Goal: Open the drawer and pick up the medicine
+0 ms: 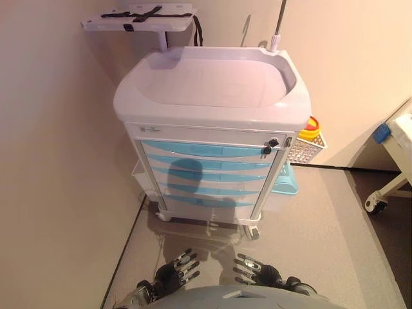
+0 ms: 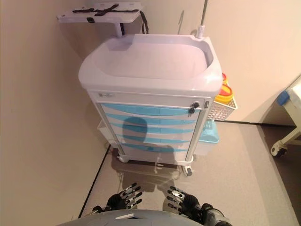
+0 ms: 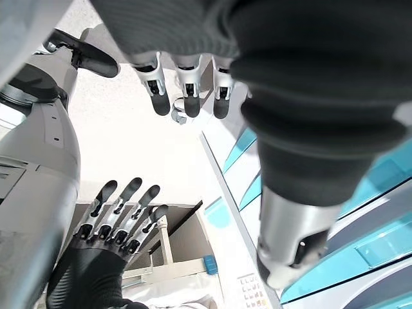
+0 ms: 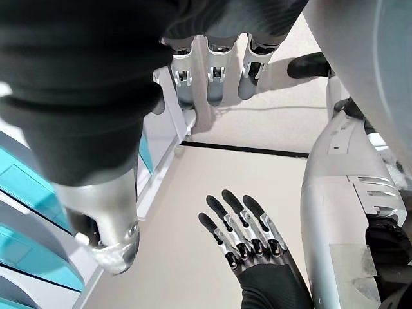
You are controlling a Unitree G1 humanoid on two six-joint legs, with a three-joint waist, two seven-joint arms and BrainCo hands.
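Note:
A white medical cart (image 1: 212,116) stands ahead of me against the wall, with several light-blue drawers stacked down its front, all closed. The top drawer (image 1: 206,150) sits just under the rim, and a key lock (image 1: 273,143) is at its right end. No medicine shows in any view. My left hand (image 1: 174,270) and right hand (image 1: 254,269) hang low in front of the cart, well short of the drawers, both open and holding nothing. In the left wrist view my left hand's fingers (image 3: 183,90) are straight, beside the drawer fronts (image 3: 386,174). The right wrist view shows the right hand's fingers (image 4: 215,71) straight too.
A wire basket (image 1: 308,149) holding a yellow container (image 1: 310,127) hangs on the cart's right side, above a blue bin (image 1: 286,181). A tray (image 1: 138,19) on a post rises behind the cart. A wall runs close on the left. A wheeled bed frame (image 1: 375,205) is at right.

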